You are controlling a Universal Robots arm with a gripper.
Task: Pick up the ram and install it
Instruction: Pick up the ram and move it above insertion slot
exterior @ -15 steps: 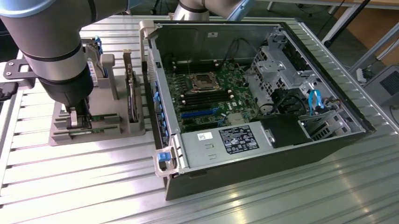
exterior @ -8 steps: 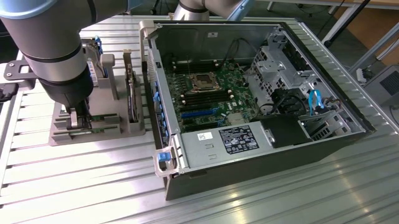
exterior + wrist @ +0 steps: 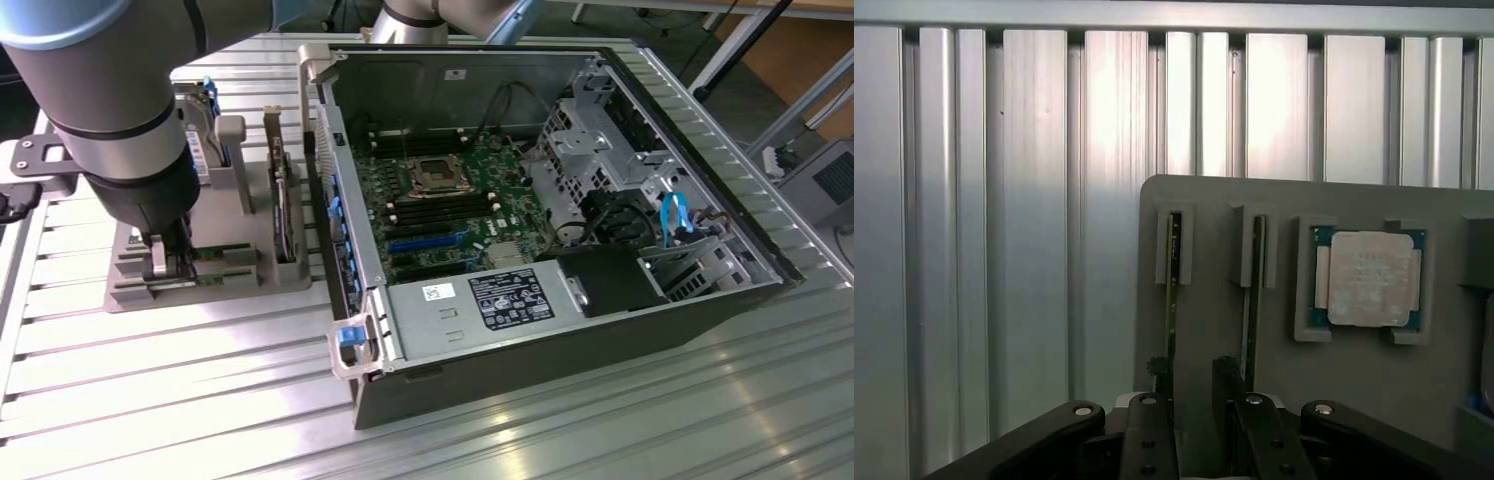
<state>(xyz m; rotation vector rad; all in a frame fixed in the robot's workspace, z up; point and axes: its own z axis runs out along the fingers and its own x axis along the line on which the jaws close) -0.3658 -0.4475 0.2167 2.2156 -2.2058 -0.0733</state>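
Two slim ram sticks stand on edge in slots of a grey holder (image 3: 1204,300): one ram stick (image 3: 1172,290) and a second ram stick (image 3: 1255,290) beside it. My gripper (image 3: 1194,378) is low over the near ends of both, its dark fingers (image 3: 1154,385) apart with a gap between them. One finger sits by each stick, and neither is gripped. In the exterior view the gripper (image 3: 174,262) is down on the holder (image 3: 214,285) at the exterior view's left, beside the open computer case (image 3: 534,210).
A square silver processor chip (image 3: 1369,278) lies in a pocket of the holder next to the sticks. A dark card (image 3: 280,200) stands on edge in the holder, at its end nearest the case. The motherboard (image 3: 447,215) shows a processor socket (image 3: 434,172) and long black slots. Ribbed metal table (image 3: 160,400) all around.
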